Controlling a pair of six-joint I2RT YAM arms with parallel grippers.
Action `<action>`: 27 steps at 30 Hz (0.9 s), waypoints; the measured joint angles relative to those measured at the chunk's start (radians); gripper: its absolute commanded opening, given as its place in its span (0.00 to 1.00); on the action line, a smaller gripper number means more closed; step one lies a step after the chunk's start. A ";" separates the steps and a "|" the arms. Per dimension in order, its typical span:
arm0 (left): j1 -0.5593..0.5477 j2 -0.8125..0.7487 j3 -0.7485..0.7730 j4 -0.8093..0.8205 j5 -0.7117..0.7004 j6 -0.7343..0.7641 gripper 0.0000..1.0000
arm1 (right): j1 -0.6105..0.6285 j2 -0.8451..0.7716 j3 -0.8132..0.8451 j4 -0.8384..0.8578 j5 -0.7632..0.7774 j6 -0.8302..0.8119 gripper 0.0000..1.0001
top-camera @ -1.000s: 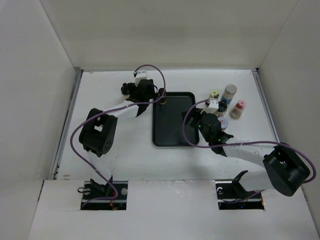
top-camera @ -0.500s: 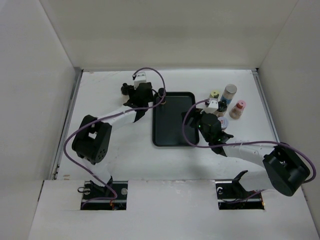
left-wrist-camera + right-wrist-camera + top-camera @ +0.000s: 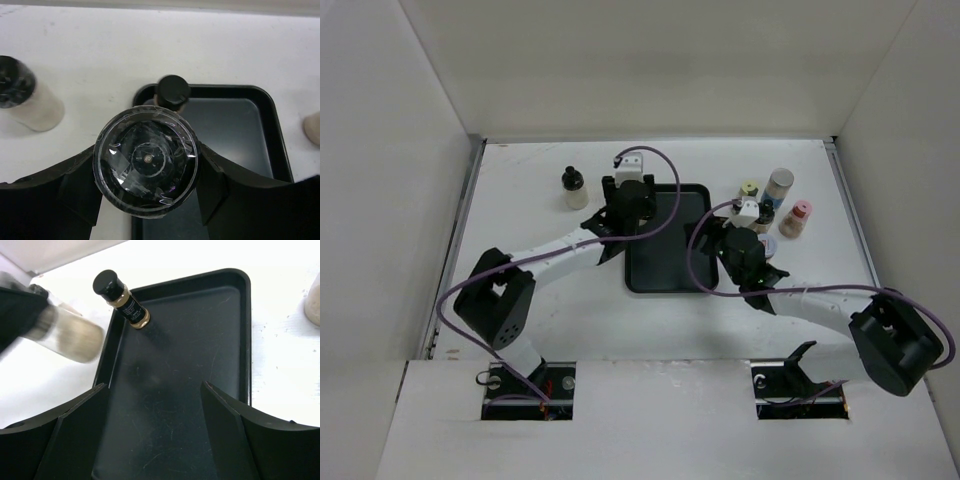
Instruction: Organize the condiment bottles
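My left gripper (image 3: 146, 172) is shut on a jar with a clear-topped dark cap (image 3: 146, 157) and holds it over the left edge of the black tray (image 3: 240, 125). In the top view this gripper (image 3: 631, 205) is at the tray's far left. A small brown bottle with a black cap (image 3: 172, 92) stands in the tray's far left corner and also shows in the right wrist view (image 3: 120, 297). A beige bottle with a black cap (image 3: 574, 187) stands on the table at the back left. My right gripper (image 3: 154, 390) is open and empty over the tray (image 3: 200, 340).
Several bottles stand right of the tray: a yellow-capped one (image 3: 749, 190), a silver-capped one (image 3: 780, 185), a pink-capped one (image 3: 797, 218). White walls close in the table on three sides. The right arm's purple cable (image 3: 692, 250) loops over the tray's right edge.
My left gripper has moved right from the table's back left to the tray's left edge with the jar in it. The black-capped beige bottle now stands uncovered. The right arm has barely moved.
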 measured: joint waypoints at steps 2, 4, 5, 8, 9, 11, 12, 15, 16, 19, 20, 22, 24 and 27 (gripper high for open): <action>-0.022 0.042 0.024 0.001 0.009 0.000 0.34 | -0.003 -0.011 -0.009 0.003 0.000 0.000 0.80; -0.040 0.085 0.048 0.002 0.021 0.000 0.34 | -0.007 -0.020 -0.016 0.003 0.000 0.000 0.80; -0.044 0.104 0.057 0.001 0.026 0.000 0.34 | -0.010 -0.023 -0.018 0.004 0.000 0.001 0.80; -0.047 0.152 0.074 0.002 0.032 0.000 0.34 | -0.017 -0.028 -0.024 0.008 0.000 0.004 0.80; -0.046 0.162 0.075 0.002 0.032 0.000 0.34 | -0.019 -0.029 -0.026 0.008 0.000 0.005 0.80; -0.046 0.182 0.075 0.007 0.031 0.000 0.35 | -0.020 -0.030 -0.027 0.010 0.000 0.006 0.80; -0.046 0.192 0.075 0.011 0.032 0.000 0.35 | -0.021 -0.030 -0.027 0.010 0.000 0.008 0.80; -0.045 0.215 0.075 0.027 0.029 0.000 0.35 | -0.021 -0.030 -0.027 0.010 0.000 0.009 0.80; -0.045 0.223 0.075 0.037 0.028 0.000 0.36 | -0.021 -0.030 -0.027 0.010 0.000 0.009 0.80; -0.045 0.233 0.075 0.064 0.027 0.001 0.38 | -0.021 -0.030 -0.027 0.010 0.000 0.009 0.80; -0.045 0.234 0.075 0.068 0.026 0.001 0.41 | -0.021 -0.030 -0.027 0.010 0.000 0.010 0.81; -0.042 0.238 0.075 0.076 0.025 0.002 0.50 | -0.021 -0.030 -0.027 0.010 0.000 0.011 0.82; -0.039 0.241 0.075 0.085 0.024 0.002 0.58 | -0.021 -0.030 -0.027 0.010 0.000 0.011 0.83; -0.038 0.242 0.075 0.088 0.024 0.003 0.67 | -0.021 -0.030 -0.027 0.010 0.000 0.012 0.84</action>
